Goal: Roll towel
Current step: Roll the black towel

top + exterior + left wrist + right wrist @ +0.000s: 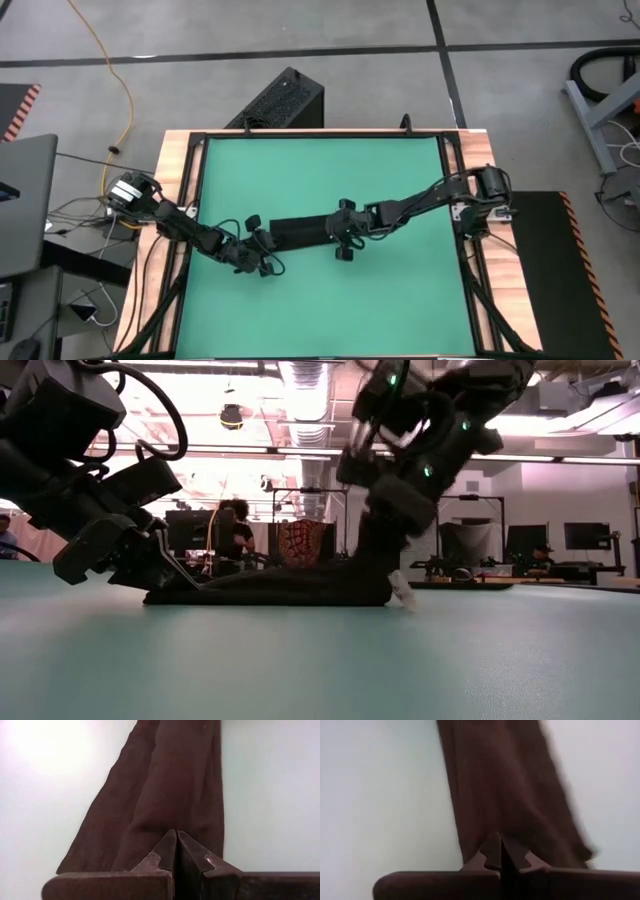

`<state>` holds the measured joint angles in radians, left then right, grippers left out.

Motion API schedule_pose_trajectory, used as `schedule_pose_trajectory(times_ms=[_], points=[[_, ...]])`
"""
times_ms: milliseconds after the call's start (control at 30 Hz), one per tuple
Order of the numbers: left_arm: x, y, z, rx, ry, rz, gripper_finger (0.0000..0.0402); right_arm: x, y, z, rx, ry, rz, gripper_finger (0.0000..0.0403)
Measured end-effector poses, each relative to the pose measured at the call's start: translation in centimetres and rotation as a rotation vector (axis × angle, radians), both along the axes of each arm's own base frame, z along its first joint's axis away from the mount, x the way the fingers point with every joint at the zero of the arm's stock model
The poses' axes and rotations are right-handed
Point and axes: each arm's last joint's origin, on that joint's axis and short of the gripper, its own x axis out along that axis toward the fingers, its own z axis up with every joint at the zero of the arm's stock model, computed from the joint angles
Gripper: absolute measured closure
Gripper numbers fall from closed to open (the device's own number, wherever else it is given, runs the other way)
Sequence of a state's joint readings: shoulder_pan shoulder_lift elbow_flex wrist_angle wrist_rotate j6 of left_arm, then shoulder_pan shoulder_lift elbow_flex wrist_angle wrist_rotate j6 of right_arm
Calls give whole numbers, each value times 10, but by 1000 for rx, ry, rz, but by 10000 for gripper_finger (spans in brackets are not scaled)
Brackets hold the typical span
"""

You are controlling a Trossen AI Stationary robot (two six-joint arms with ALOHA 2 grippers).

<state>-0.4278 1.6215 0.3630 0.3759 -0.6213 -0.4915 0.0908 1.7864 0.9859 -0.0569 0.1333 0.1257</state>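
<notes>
So that the towel (pixel 300 231) stayed taut on the desk (pixel 320 300), the left pincer (pixel 262 243) pinched its nine-o'clock end, the right pincer (pixel 340 232) its three-o'clock end.

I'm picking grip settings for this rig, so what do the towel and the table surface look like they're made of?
Towel: seemingly soft woven cloth, dark and matte; it sags and creases in long folds, pinched at each end by the left gripper and the right gripper. Table surface: a smooth green mat, possibly rubber or vinyl, with a faint sheen in the low view.
</notes>
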Motion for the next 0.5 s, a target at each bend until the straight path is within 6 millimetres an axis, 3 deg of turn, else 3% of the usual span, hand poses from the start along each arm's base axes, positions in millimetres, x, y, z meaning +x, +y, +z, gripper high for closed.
schedule_pose_trajectory(times_ms=[233,500], points=[[-1,0,-1,0,20,-8,401,1,-1,-27,19,96,-28,390],[-2,0,0,4,25,-14,401,-5,4,-31,-1,172,-45,390]])
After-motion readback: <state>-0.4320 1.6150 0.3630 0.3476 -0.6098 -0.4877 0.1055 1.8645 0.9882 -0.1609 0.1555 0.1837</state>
